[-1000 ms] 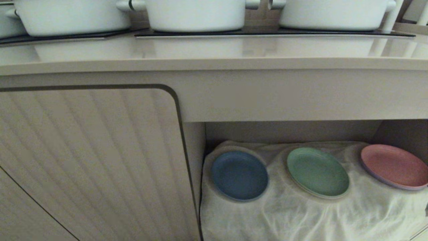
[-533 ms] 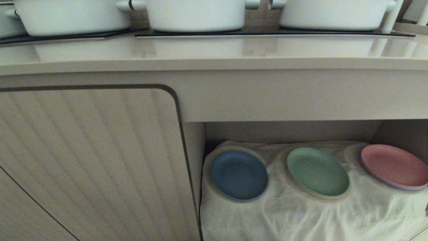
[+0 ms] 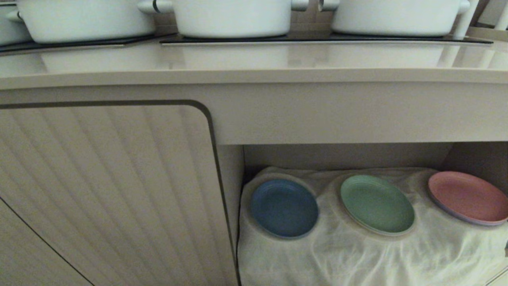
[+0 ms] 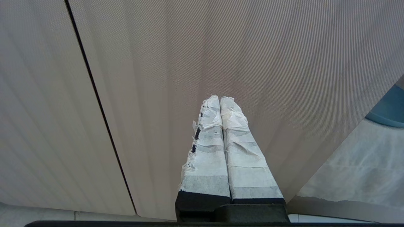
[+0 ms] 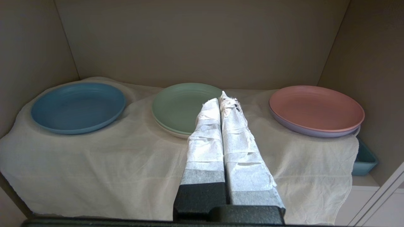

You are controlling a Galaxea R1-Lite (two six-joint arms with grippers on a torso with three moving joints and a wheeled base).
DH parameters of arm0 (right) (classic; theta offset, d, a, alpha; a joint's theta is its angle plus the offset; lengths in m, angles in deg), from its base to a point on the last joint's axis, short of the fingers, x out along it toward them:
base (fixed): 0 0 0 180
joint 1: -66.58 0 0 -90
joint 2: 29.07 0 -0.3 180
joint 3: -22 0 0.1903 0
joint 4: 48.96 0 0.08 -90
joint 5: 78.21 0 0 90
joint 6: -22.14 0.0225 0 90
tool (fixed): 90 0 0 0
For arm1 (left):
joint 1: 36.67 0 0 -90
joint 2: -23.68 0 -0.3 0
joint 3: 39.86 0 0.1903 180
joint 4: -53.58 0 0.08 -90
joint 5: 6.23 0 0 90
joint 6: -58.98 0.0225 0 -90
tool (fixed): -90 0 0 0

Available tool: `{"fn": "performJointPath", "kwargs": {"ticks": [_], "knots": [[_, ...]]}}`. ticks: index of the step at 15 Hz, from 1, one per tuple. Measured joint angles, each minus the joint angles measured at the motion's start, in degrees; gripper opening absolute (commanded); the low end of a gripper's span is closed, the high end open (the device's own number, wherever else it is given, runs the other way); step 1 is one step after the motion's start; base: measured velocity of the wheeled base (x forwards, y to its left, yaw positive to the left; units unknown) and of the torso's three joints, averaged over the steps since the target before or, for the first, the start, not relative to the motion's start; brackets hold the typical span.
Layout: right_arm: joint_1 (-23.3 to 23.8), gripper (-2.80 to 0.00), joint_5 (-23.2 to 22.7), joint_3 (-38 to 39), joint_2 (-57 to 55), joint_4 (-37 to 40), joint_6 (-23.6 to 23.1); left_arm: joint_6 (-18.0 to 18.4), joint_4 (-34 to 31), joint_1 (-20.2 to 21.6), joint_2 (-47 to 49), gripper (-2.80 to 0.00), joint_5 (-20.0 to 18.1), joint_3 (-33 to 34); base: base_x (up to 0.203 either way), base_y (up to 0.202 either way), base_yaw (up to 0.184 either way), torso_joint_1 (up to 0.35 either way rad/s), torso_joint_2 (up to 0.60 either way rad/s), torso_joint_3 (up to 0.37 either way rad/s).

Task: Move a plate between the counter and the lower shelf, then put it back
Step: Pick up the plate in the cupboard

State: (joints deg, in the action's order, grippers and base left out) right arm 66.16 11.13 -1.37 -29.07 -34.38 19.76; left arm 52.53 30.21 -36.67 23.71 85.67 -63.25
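We are looking at four pots [image 3: 232, 18] sitting in a row at the back of the counter [image 3: 254, 59]. Below it, five plates [image 3: 284, 208], some stacked, are lying side by side (on a cloth [image 3: 357, 254]) in the shelf [image 3: 345, 157], right of a door [image 3: 107, 190].

Pots [image 3: 232, 18]: four white pots on the bench, tops cut off by the head view's upper edge.
Pink plate [image 3: 468, 197]: right rim clipped by the frame edge.
Blue tray [image 5: 363, 160]: mostly hidden under the white cloth [image 5: 126, 164]; only one corner shows.
Blue plate [image 4: 389, 108]: only a sliver visible in the left wrist view.
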Motion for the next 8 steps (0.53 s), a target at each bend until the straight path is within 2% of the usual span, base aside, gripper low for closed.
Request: {"fn": "performJointPath", "kwargs": {"ticks": [8], "knots": [[0.0,-2.8,0.1,0.0,0.0,-0.1,-1.6,0.0,0.0,0.0,0.0,-2.8,0.0,0.0,0.0,0.0,0.0,0.0,0.0,0.0]]}}
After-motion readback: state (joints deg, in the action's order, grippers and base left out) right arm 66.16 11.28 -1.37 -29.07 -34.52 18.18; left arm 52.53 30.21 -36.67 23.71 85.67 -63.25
